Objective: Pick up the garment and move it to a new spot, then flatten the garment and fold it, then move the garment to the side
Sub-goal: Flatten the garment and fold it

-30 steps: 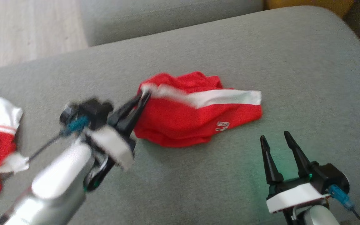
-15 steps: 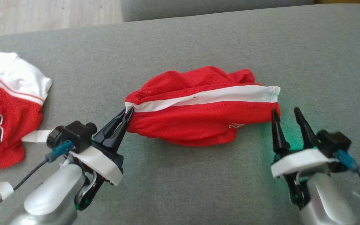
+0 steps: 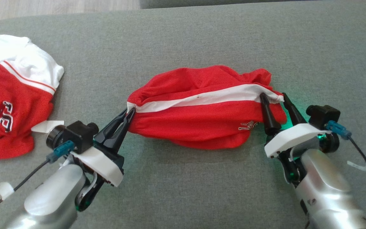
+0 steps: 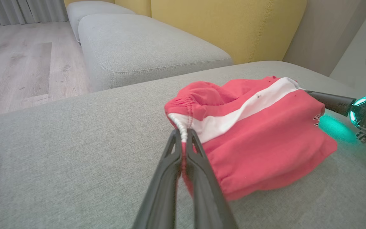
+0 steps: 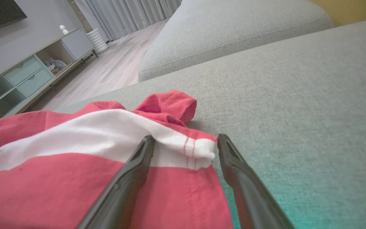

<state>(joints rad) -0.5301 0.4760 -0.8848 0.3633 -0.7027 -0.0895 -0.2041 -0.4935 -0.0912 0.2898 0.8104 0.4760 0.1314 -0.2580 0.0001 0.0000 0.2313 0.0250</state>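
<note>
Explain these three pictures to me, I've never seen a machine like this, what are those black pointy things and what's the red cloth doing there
This is a two-armed robot working on a grey fabric sofa cushion. The black pointy things are its grippers, each a pair of long dark jaws. One picture looks down from a camera on its head; the other two come from cameras on its wrists, looking along the jaws.

On the cushion lies a pair of red mesh shorts with a white side stripe. The left gripper is shut on the waistband corner. The right gripper is open, its jaws straddling the stripe's other end without having closed.

At the far left lies a second red and white garment with black lettering, untouched.
</note>
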